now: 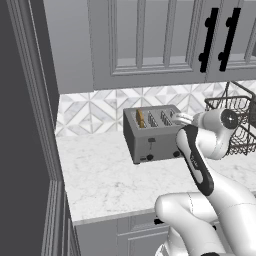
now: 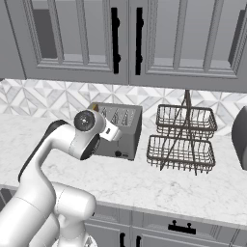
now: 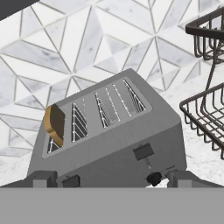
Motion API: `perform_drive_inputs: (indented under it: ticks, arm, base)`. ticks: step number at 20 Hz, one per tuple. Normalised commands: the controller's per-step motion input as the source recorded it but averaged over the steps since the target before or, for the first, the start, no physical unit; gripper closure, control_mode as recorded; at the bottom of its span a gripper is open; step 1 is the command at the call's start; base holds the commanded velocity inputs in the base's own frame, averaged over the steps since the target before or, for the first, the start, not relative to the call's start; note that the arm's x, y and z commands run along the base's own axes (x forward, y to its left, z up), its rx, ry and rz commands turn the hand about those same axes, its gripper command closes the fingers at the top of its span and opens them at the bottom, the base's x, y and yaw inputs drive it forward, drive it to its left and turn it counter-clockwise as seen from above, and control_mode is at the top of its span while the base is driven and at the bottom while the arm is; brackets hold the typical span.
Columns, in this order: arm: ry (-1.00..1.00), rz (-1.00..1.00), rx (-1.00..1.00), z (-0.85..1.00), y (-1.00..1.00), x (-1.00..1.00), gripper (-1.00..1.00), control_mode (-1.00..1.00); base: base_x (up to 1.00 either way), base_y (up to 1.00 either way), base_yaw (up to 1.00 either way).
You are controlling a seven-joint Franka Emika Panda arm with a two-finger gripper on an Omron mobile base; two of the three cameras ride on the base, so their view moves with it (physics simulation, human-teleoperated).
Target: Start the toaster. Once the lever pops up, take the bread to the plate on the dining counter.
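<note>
The grey four-slot toaster point(image 1: 150, 134) point(image 2: 126, 126) point(image 3: 109, 140) stands on the kitchen worktop against the tiled wall. The tan bread point(image 1: 140, 118) point(image 3: 54, 124) sticks up out of its leftmost slot. One dark lever point(image 3: 143, 152) point(image 1: 151, 140) sits at the top of its slit on the front face; a second lever point(image 3: 71, 180) shows further left. My gripper point(image 3: 111, 179) hovers open just in front of the toaster's front face, its fingertips point(image 3: 43, 178) wide apart, touching nothing. The plate and the dining counter are out of view.
A two-tier dark wire basket rack point(image 2: 181, 140) point(image 1: 235, 125) point(image 3: 205, 100) stands right of the toaster. A dark grey appliance point(image 2: 240, 137) is at the far right. Wall cabinets point(image 2: 125, 38) hang overhead. A tall dark panel point(image 1: 22, 125) bounds the worktop's left end.
</note>
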Motion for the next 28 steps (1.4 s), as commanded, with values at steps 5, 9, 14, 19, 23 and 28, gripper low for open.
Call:
perform_drive_inputs:
  ticks: [5,9,14,19,23,28]
  arm:
    - [0.00,0.00,0.00,0.00,0.00,0.00,-1.00,-1.00]
    - [0.00,0.00,0.00,0.00,0.00,0.00,-1.00,-1.00]
    - [0.00,0.00,0.00,0.00,0.00,0.00,-1.00,-1.00]
    - [0.00,0.00,0.00,0.00,0.00,0.00,-1.00,-1.00]
    - [0.00,0.00,0.00,0.00,0.00,0.00,-1.00,-1.00]
    - [0.00,0.00,0.00,0.00,0.00,0.00,-1.00,-1.00]
  base:
    - [0.00,0.00,0.00]
    - [0.00,0.00,0.00]
    - [0.00,0.00,0.00]
    - [0.00,0.00,0.00]
    - [0.00,0.00,0.00]
    - [0.00,0.00,0.00]
